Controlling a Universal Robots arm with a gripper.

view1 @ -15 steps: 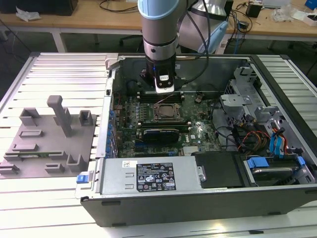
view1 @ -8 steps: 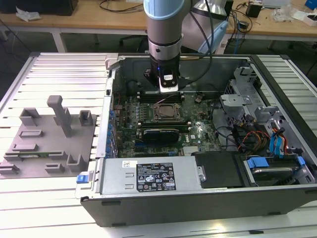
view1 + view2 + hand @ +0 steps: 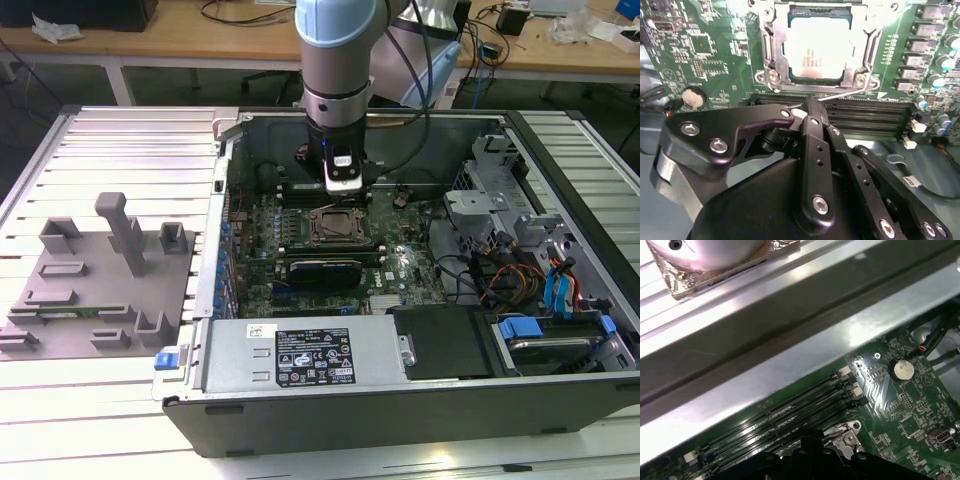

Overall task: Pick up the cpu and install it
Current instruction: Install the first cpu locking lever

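Square cpu [image 3: 815, 50], pale silver top, lies flat inside the steel-framed socket [image 3: 771, 47]. Matte black gripper [image 3: 811, 106], fingers together, just beside the thin wire lever [image 3: 840, 95].

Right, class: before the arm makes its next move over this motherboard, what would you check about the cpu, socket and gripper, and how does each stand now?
1. cpu lying in the socket: ok, its pale top shows inside the metal frame.
2. cpu seated flat: cannot tell.
3. gripper apart from the cpu: ok, its tip is at the socket's edge.
4. lever latched: cannot tell.
5. cables away from the socket: ok.
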